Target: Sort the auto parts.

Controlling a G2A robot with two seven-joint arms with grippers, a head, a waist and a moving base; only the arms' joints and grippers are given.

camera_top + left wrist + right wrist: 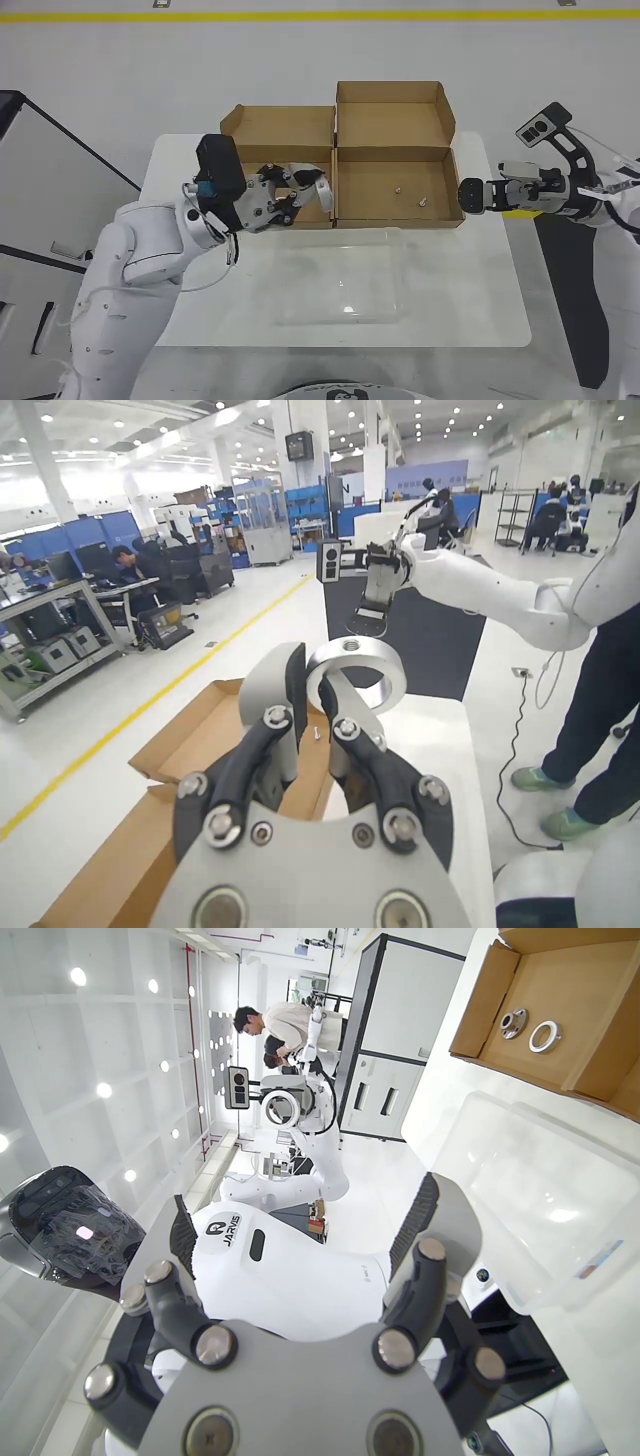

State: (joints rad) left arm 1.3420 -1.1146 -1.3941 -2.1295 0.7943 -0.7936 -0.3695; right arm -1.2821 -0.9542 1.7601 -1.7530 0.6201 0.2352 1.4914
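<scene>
My left gripper (pixel 312 687) is shut on the wall of a silver metal ring (pixel 356 672) with a threaded hole, one finger inside it and one outside. In the top view this gripper (pixel 308 190) hangs over the left cardboard box (pixel 280 125). Seen from the right wrist, that box (pixel 550 988) holds a metal flange (pixel 512 1023) and another ring (pixel 545 1037). My right gripper (pixel 300 1228) is open with nothing between its fingers, and sits (pixel 466 195) just off the right edge of the right cardboard box (pixel 390 175).
Two small parts (pixel 398 188) (pixel 421 199) lie in the right box. A clear plastic bin (pixel 340 275) stands on the white table (pixel 480 300) in front of both boxes. A small screw (pixel 316 732) lies in the right box.
</scene>
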